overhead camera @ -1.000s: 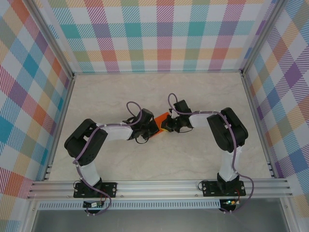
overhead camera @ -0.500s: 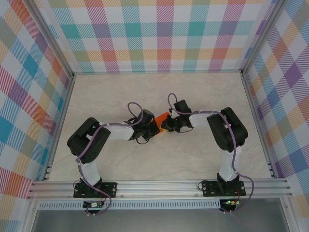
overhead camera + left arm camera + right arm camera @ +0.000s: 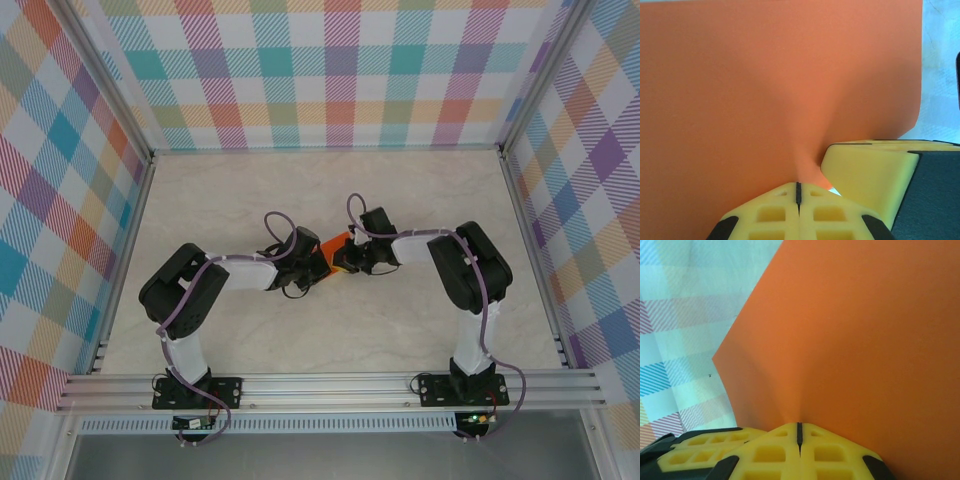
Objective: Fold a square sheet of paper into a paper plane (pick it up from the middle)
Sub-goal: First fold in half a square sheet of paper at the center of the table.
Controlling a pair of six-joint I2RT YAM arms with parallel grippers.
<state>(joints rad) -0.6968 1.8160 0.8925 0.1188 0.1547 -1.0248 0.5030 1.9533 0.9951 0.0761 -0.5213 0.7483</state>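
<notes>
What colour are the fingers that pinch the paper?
Yellow, with black edges; the left wrist view shows the fingers best, shut on the paper.

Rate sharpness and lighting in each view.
Top external: evenly lit and sharp, the orange paper small in frame. Left wrist: paper close and featureless, soft shading converging at the pinch of the left hand. Right wrist: plaid wall behind the paper pale and out of focus.

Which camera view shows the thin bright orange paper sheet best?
Right wrist view: the orange sheet looks large, with a corner and two edges. Left wrist view shows its surface and an edge; top view, a small patch.
</notes>
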